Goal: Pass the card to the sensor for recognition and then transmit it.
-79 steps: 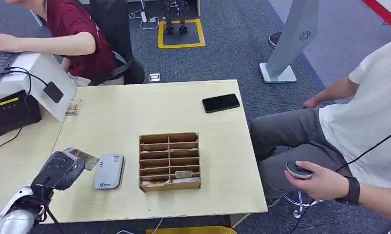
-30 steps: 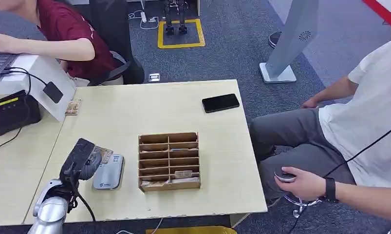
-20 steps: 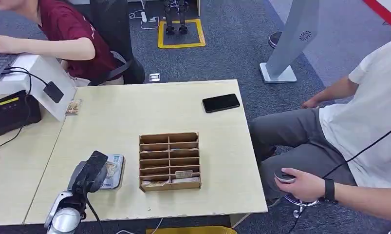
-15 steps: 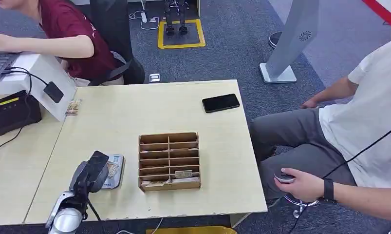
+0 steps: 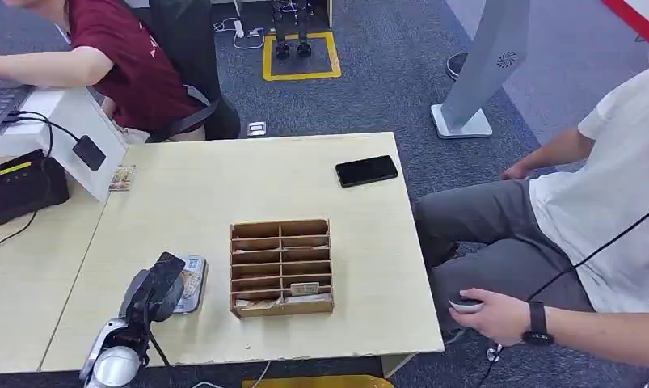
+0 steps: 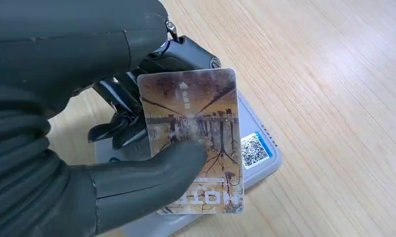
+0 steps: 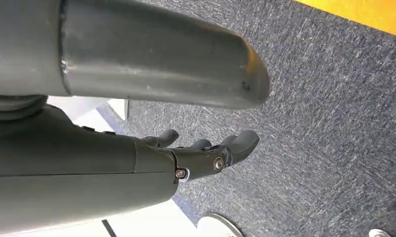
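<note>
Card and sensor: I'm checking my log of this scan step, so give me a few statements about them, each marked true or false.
1. The left robot hand holds the card between thumb and fingers. True.
2. The card is over the grey sensor. True.
3. The card lies in the wooden slotted box. False: it is in the left robot hand, beside the box.
4. The right robot hand grips a second card. False: it hangs over the carpet holding nothing.
5. A black phone lies on the table beyond the box. True.
</note>
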`<state>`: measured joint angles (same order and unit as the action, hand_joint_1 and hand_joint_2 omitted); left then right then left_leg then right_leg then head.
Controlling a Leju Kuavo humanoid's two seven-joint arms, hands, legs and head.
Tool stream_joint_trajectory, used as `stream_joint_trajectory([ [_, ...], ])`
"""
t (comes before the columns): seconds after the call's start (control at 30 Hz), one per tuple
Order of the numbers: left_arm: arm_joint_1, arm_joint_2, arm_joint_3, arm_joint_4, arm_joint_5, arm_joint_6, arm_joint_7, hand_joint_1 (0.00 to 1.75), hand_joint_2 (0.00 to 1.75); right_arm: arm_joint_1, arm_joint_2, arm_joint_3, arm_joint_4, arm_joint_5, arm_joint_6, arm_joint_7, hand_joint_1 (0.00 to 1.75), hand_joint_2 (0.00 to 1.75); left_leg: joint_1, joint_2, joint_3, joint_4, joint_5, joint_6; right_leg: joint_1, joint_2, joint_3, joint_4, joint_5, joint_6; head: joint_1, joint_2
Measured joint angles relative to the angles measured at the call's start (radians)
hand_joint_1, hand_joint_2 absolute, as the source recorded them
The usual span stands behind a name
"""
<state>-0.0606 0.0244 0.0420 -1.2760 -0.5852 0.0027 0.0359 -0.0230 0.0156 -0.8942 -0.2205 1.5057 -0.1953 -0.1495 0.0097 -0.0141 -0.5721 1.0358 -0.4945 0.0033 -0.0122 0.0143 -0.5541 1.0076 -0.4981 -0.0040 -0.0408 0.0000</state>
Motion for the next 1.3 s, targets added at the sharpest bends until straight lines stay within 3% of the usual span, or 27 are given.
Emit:
stream_joint_trajectory([
  [0.13,0.002,0.0,0.0,0.0,-0.019,0.003,0.0,1.75,1.75,0.0,0.0,0.0,0.0,0.0,0.0,0.0,0.0,0.0,0.0,0.0,0.0,0.0,0.0,0.0,0.0,0.0,0.0,0.0,0.0,0.0,0.0,0.0],
  [0.37,0.003,-0.002,0.0,0.006,-0.191,0.071,0.014,1.75,1.75,0.0,0.001,0.0,0.0,0.0,0.0,0.0,0.0,0.0,0.0,0.0,0.0,0.0,0.0,0.0,0.0,0.0,0.0,0.0,0.0,0.0,0.0,0.0],
  [0.67,0.008,-0.01,0.001,0.02,-0.307,0.122,0.014,1.75,1.75,0.002,0.001,0.013,0.0,0.0,-0.007,-0.017,0.0,0.0,0.0,0.0,0.001,0.0,0.0,0.0,0.0,0.0,0.001,0.0,0.0,0.0,0.0,0.0],
  [1.3,0.005,-0.034,0.014,0.094,-0.45,0.188,0.01,1.75,1.75,0.005,0.001,0.024,0.0,0.0,-0.023,-0.04,0.0,0.0,0.0,0.0,0.003,-0.001,0.0,0.0,0.0,0.0,0.003,0.0,0.0,0.0,0.0,0.0],
])
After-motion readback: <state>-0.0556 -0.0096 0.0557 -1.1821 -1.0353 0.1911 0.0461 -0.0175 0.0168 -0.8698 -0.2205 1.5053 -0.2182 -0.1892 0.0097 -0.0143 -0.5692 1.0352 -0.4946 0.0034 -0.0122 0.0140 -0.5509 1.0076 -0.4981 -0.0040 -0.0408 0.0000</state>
